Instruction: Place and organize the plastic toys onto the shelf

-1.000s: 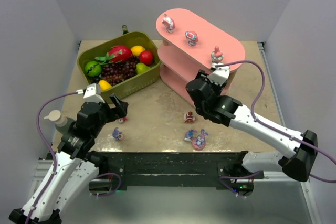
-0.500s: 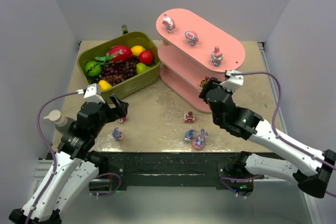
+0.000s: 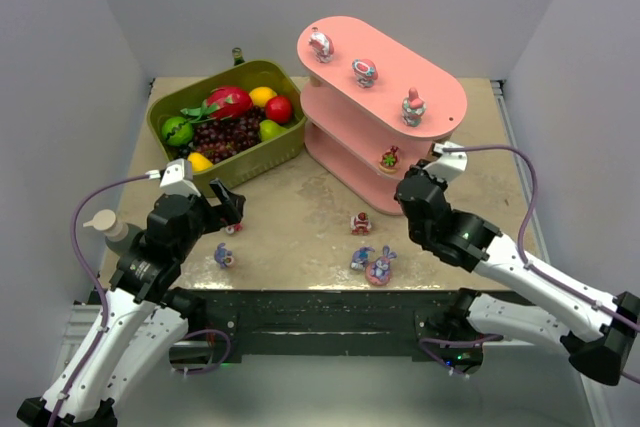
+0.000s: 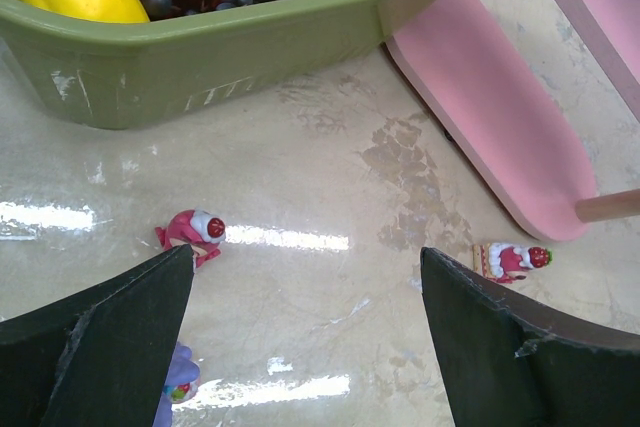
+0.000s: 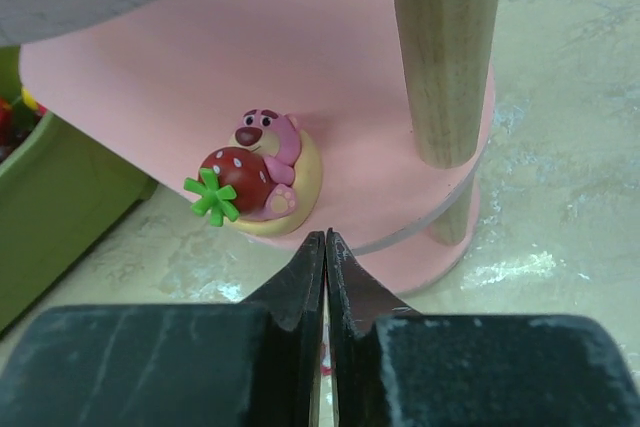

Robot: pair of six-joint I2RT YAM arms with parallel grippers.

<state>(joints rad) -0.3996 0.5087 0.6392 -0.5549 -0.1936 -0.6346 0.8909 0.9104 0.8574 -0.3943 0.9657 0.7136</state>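
The glossy pink bear figurine with a strawberry (image 5: 255,175) is set on the middle board of the pink three-tier oval shelf (image 5: 340,57). The right gripper (image 5: 324,244) is held just before it, fingers together and empty, so this placement is judged done. The left gripper (image 4: 305,259) is held with fingers wide apart above a small pink figurine (image 4: 193,232), likely the next pick; three figurines (image 3: 365,71) on the top board are shown only from above.

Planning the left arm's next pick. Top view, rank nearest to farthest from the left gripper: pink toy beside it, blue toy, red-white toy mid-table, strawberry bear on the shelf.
From the left gripper:
1. pink toy, right beside it
2. blue toy, by the near edge
3. red-white toy, mid-table
4. strawberry bear, on the shelf, middle tier
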